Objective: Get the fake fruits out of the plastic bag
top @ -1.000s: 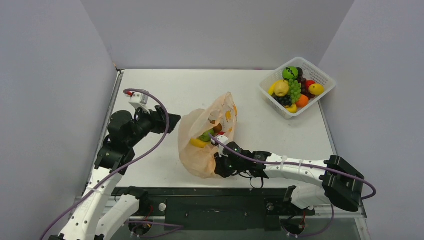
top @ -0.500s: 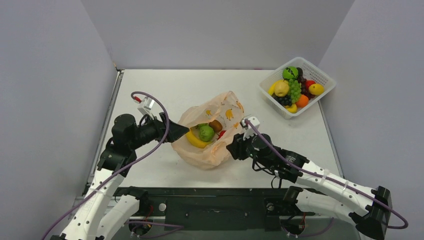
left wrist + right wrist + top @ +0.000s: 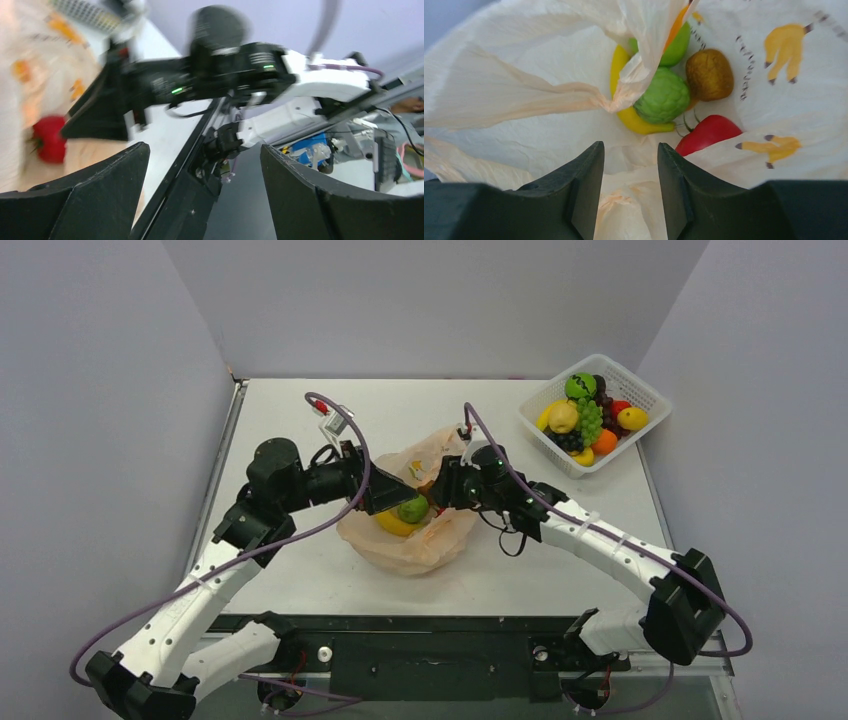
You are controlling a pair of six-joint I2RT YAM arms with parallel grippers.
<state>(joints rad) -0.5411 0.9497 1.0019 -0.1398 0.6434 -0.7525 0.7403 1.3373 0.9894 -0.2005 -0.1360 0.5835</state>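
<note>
- Plastic bag (image 3: 400,545) sits mid-bench (image 3: 520,575), mouth up and spread. Both arms converge on it from either side.
- Fake fruits are all inside the bag, none out on the bench yet. The right wrist view shows banana (image 3: 624,117), bumpy green fruit (image 3: 663,100), smooth green fruit (image 3: 678,45), brown fruit (image 3: 709,74) and red fruit (image 3: 706,134), packed touching each other in the bottom.
- Right hand (image 3: 630,146): fingers part-way apart, over the bag's right side, angled down into the opening. A crumpled fold of bag lies in the gap; no pinch visible. Likely there to catch the rim and keep the mouth open.
- Left hand (image 3: 202,150): fingers wide apart, nothing between them. From above it sits at the bag's left rim beside the fruit; its own view is blurred, aimed across at the right arm, with the red fruit off to its left. Reads as the picking hand, not lined up yet.
- A flap of film hangs over the banana and the green fruits, so the red and brown ones look like the easier first grabs.
- Risk: thin film drags up with the fruit unless the rim is held down.
- White basket (image 3: 553,390) of other fruit sits at the far right corner, well apart; not part of this job.
</note>
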